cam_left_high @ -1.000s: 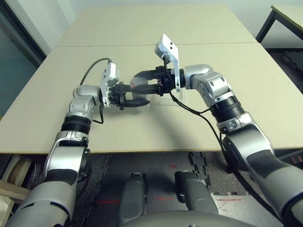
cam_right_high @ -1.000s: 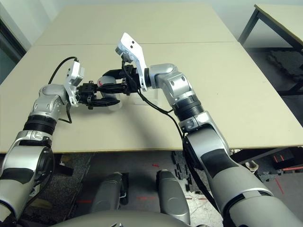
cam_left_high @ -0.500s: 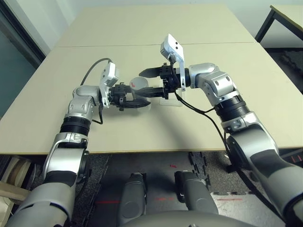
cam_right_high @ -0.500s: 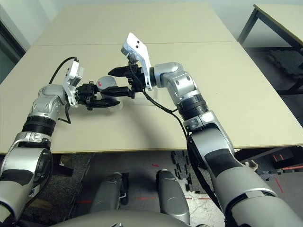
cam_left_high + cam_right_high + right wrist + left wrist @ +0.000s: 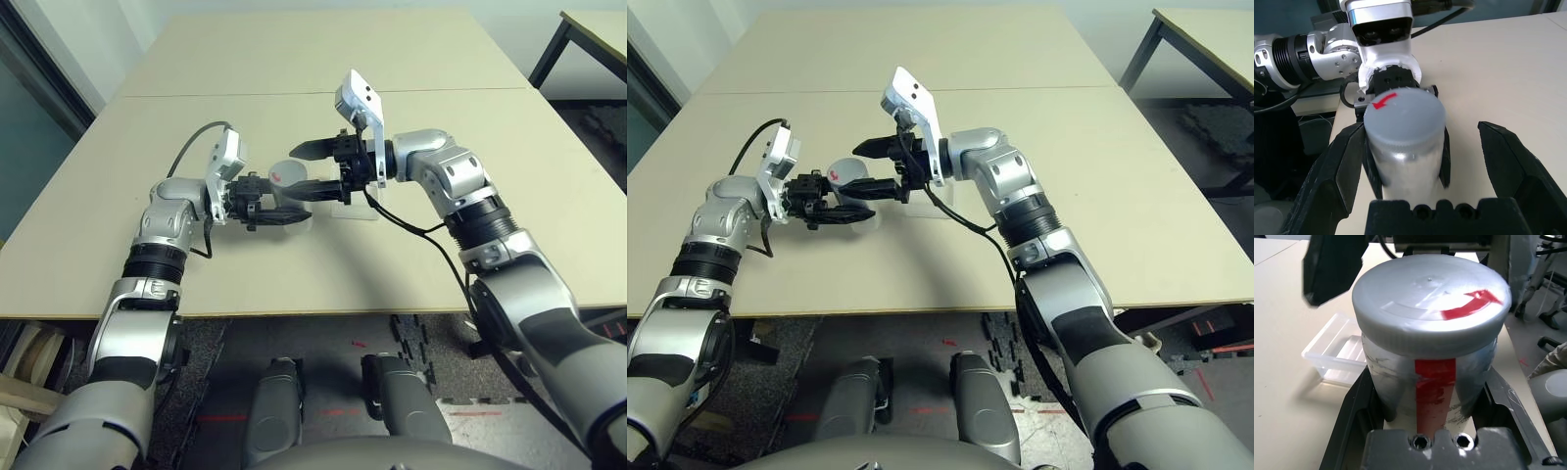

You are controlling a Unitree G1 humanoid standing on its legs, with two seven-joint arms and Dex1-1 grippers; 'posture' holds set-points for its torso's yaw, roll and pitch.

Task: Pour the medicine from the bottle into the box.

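My left gripper is shut on the bottle, a silvery cylinder with a red stripe, held above the table. Its grey cap with a red arrow sits on the bottle and faces my right gripper. That gripper is open, one finger on each side of the cap with a gap only on the far side. The clear box lies on the table just beyond the bottle, under my right wrist, and looks empty in the left wrist view. The medicine is hidden.
The beige table stretches far back, with a seam across its middle. A second table's corner stands at the far right. A black cable hangs from my right arm near the box.
My right gripper, shut on the bottle's cap end a second ago, has opened and drawn back a little to the right. The left gripper and bottle have stayed put.
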